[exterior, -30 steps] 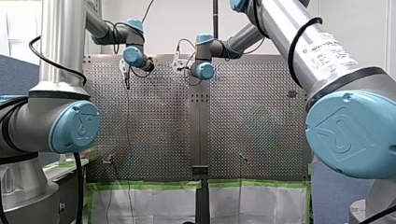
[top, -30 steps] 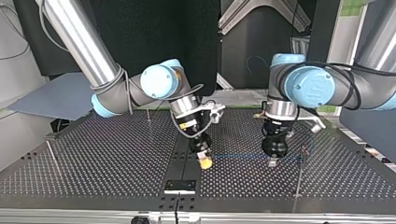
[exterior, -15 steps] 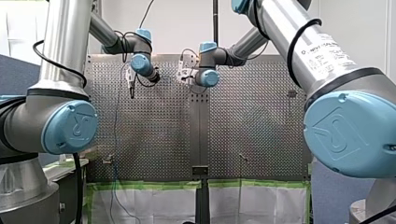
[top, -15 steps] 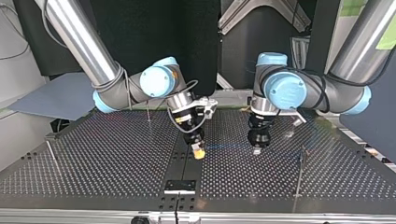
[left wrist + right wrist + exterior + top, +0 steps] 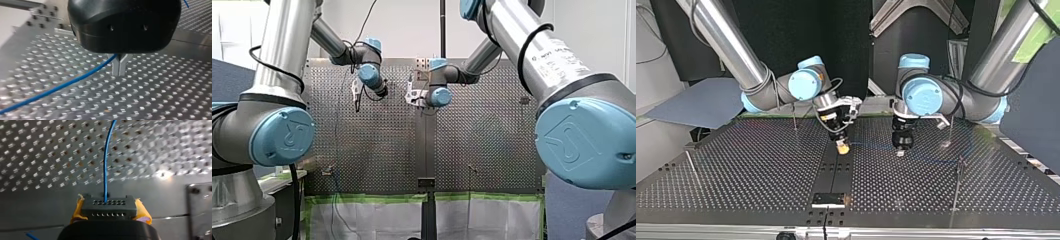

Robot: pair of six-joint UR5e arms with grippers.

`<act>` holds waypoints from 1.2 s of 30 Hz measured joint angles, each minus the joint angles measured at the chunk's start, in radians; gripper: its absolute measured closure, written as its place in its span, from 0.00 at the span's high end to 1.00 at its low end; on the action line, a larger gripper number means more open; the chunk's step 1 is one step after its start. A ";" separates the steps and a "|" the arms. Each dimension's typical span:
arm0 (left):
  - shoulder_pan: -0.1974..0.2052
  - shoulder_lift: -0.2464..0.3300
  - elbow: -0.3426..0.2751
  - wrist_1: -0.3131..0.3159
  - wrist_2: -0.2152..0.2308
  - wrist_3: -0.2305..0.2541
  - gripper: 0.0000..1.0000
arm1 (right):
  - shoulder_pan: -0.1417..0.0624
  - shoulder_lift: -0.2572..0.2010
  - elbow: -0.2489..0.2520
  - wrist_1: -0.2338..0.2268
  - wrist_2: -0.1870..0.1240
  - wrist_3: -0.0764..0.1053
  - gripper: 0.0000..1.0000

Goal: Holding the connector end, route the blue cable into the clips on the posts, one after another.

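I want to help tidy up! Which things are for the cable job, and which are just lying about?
For the job: cable, connector, posts, left gripper, right gripper.
Lying about: black plate, grey board, green tape.

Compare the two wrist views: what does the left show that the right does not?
Left only: my left gripper, metal jaws closed on the cable. Right only: my right gripper, yellow-padded jaws shut on the connector, cable leaving it. Both: the blue cable over the perforated table.
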 joint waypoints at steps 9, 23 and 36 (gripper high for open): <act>-0.037 -0.034 -0.027 0.016 -0.043 0.017 0.00 | -0.026 0.005 0.063 -0.004 0.020 -0.033 0.00; -0.133 -0.127 -0.057 0.091 -0.075 0.012 0.00 | -0.033 0.021 0.107 -0.018 0.025 -0.067 0.00; -0.194 -0.201 -0.058 0.150 -0.143 0.001 0.00 | -0.059 0.038 0.208 -0.096 0.030 -0.079 0.00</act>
